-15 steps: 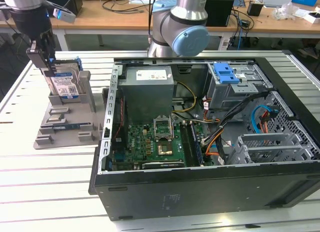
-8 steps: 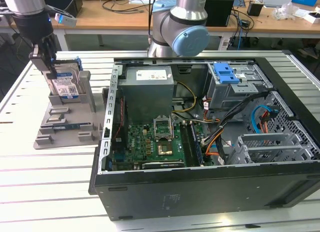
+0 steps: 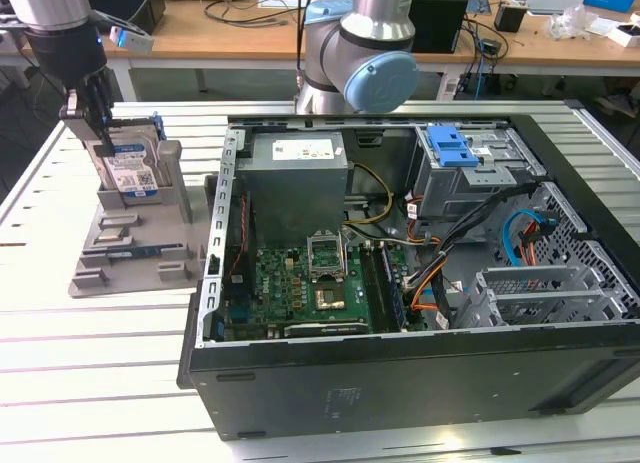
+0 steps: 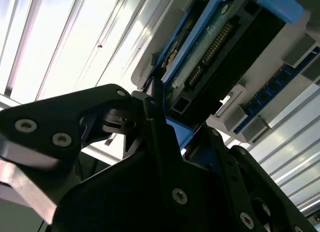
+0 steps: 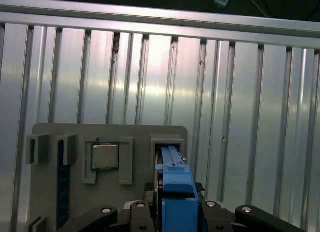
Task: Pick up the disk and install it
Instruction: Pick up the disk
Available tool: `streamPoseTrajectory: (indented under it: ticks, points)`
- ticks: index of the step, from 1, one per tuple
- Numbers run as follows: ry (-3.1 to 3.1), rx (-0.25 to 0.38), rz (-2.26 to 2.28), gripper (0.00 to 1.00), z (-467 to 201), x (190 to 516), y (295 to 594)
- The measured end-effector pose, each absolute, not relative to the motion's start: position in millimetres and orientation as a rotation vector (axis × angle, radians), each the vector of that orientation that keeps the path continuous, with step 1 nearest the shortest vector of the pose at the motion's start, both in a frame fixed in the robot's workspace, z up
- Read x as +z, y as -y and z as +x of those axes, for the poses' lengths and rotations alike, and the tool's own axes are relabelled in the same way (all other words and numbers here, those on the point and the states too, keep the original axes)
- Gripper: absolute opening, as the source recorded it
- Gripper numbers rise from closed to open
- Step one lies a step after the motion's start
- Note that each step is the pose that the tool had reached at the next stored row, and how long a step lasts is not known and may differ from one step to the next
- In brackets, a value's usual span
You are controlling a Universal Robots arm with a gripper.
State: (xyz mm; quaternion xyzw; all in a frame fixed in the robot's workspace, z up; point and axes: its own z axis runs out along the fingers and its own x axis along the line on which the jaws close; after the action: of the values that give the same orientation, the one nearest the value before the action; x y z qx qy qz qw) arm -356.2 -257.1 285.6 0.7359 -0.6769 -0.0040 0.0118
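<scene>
The disk point(image 3: 128, 169), silver with a white-and-blue label and blue rails, stands upright in a slot of the grey holder point(image 3: 130, 258) at the exterior view's left. My gripper point(image 3: 100, 131) reaches down over its top edge. In the first wrist view the disk's blue rail point(image 5: 173, 179) runs between my two fingers, which sit close against it on both sides, the gripper point(image 5: 173, 204) shut on it. The second wrist view shows the disk's connector edge point(image 4: 210, 46) with one dark finger point(image 4: 156, 109) touching the blue rail.
The open computer case point(image 3: 400, 383) fills the middle and right of the table, with a grey power-supply box point(image 3: 297, 168), the motherboard point(image 3: 300, 283) and a drive cage with a blue latch point(image 3: 452, 146). The holder also carries a processor chip point(image 5: 105, 156) and a memory stick point(image 5: 62, 192). The arm's base point(image 3: 360, 63) stands behind the case.
</scene>
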Motion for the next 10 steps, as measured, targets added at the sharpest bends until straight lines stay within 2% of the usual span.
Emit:
streamPoseTrajectory:
  ticks: [10]
  points:
    - [2.111, -0.013, 2.295, 0.37, -356.2, 285.2, 257.2]
